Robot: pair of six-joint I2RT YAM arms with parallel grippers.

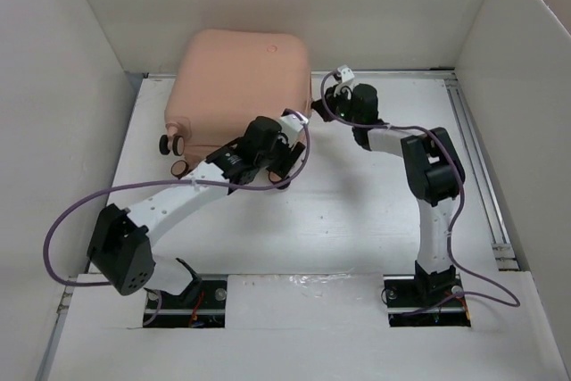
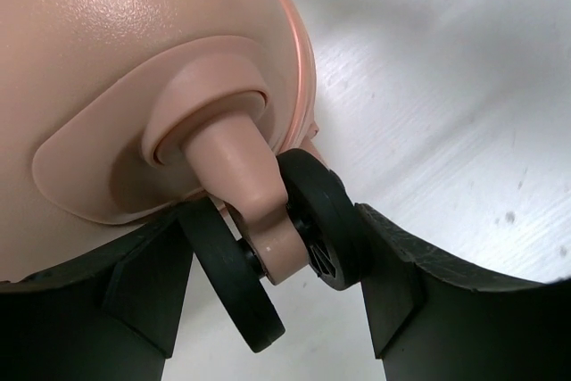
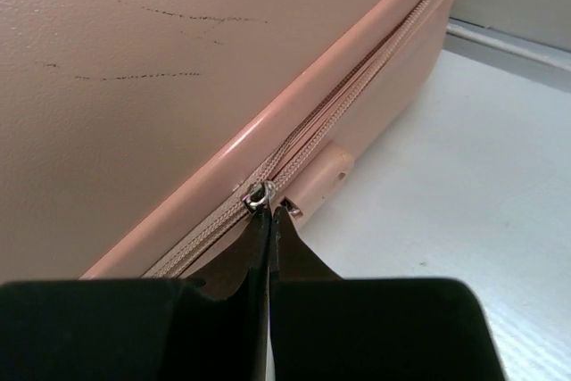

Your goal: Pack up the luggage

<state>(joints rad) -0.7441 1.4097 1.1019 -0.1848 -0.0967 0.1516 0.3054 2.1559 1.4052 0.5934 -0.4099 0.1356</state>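
Luggage (image 1: 241, 86) lies flat, upper centre-left of the top view, at the far end of the surface (image 1: 339, 220).

- Shell halves are together and no contents show, so packing is judged late: zipping remains.
- Right gripper (image 3: 270, 220): pressed together, pinching the zipper pull (image 3: 258, 194).
- Left gripper (image 2: 277, 256): clamped on a wheel (image 2: 317, 229).
- Shell: salmon-pink, glossy, with faint dark scuff lines.
- Remaining unzipped length: cannot tell.

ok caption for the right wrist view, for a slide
Right gripper pinched shut on the zipper pull of the closed salmon-pink suitcase.
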